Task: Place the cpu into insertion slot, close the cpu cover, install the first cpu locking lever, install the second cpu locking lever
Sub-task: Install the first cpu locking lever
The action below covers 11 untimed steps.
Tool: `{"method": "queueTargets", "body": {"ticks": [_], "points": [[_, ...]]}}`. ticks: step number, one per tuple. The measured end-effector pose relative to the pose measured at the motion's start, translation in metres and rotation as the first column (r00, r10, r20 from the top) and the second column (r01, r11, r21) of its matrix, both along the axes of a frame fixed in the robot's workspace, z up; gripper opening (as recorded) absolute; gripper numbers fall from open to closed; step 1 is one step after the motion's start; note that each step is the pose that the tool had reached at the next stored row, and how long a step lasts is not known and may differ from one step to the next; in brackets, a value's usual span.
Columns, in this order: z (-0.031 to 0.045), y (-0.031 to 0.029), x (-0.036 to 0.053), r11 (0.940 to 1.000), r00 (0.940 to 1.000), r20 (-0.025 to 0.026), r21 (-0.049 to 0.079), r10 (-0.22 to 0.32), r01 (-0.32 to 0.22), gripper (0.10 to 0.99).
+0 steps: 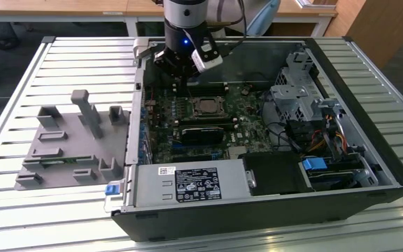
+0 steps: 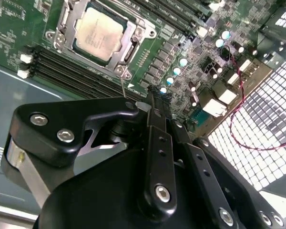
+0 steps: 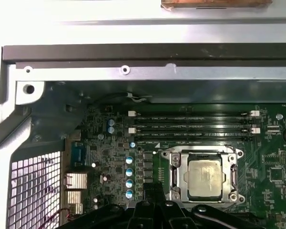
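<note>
Tabletop [image 1: 48,220] of slats carries 1 open computer case [image 1: 392,157]. Over the far side of its green board [image 1: 247,123] hangs the gripper [image 1: 180,83], fingers [image 2: 158,129] pressed together. Just nearer, the cpu cover [image 3: 179,177] lies shut over the insertion slot [image 3: 205,157], framing the cpu [image 3: 205,177].

The arm [image 1: 185,18] comes down upright, its wrist [image 1: 180,44] straight above the tool [image 1: 180,80], which points downward. In the second wrist view the tool's black fingers [image 2: 158,119] meet at their tips, gripping nothing.
</note>
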State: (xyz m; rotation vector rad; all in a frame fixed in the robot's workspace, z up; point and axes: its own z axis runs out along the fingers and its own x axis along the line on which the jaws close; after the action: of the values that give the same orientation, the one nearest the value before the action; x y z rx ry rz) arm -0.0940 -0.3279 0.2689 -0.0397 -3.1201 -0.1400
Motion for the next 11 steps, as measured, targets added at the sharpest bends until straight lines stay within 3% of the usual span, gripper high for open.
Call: {"method": "queueTargets", "body": {"ticks": [11], "points": [[-0.0084, 0.0122, -0.0037, 1.0, 1.0, 0.0, 0.0, 0.0, 0.0, 0.106]]}}
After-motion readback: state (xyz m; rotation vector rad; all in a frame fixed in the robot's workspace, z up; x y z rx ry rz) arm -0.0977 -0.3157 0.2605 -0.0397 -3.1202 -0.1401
